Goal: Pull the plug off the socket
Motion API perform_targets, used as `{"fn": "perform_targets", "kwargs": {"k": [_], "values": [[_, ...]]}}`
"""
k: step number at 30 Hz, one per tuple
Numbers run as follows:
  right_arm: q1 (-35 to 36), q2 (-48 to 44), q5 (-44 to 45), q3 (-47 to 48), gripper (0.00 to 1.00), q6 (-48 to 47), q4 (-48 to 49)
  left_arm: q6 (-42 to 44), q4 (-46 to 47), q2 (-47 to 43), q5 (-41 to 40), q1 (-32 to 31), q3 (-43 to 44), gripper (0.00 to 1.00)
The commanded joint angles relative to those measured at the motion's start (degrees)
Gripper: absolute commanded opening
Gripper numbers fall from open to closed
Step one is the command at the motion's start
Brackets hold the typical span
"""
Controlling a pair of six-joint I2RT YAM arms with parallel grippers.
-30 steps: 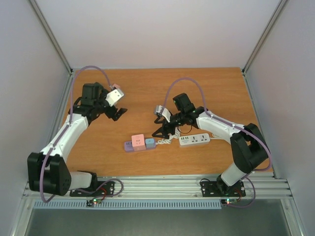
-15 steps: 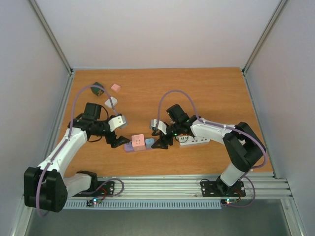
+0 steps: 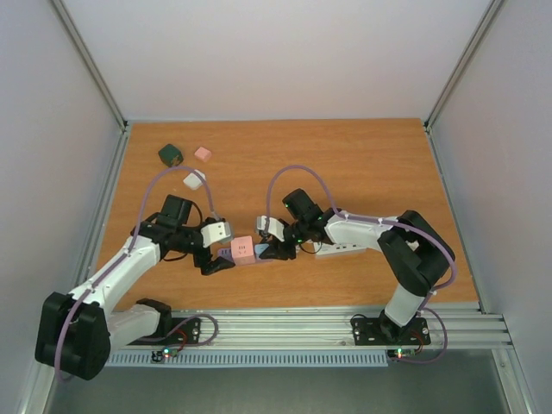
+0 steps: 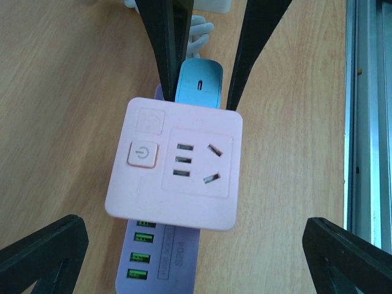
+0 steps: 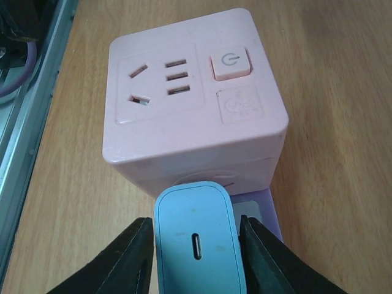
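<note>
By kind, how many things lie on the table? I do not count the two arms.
Small blocks: 3 (green block, pink block, white block)
Socket units: 3 (pink cube socket, purple USB strip, white power strip)
Plugs: 1 (blue plug)
Cables: 1 (coiled white cable)
Total: 8

A robotics lab cell is suggested — a wooden tabletop (image 3: 362,164) is walled by white panels (image 3: 276,52) and edged by aluminium rails (image 3: 285,321).
</note>
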Motion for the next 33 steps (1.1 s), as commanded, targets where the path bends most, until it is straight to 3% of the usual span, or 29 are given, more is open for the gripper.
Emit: {"fn": "perform_targets", "kwargs": {"k": [1,10,16,27,33], "values": [[1.3,0.9,-0.1,-0.9,0.39,-0.2,2.4,-0.8,6.9,1.0,-0.6,-1.6,-0.9,0.97],[2.1,1.3,0.4,-1.9,0.27,0.7,4.0,-0.3,10.0,5.1,-1.1,-4.2,-0.6,0.92],[2.2,1.8,0.7,-2.5,0.23,0.6,4.4,1.5,9.6,7.3,-1.0,-5.3,-0.7,0.79],[2.3,2.2,2.0,-3.0,0.16,0.4,4.1,1.4,8.6,6.4,2.0,-5.4,1.0,0.47],[2.3,1.8,2.8,-2.8,0.14,0.2,3.5,1.8,6.5,5.6,6.0,-5.4,2.9,0.38]]}}
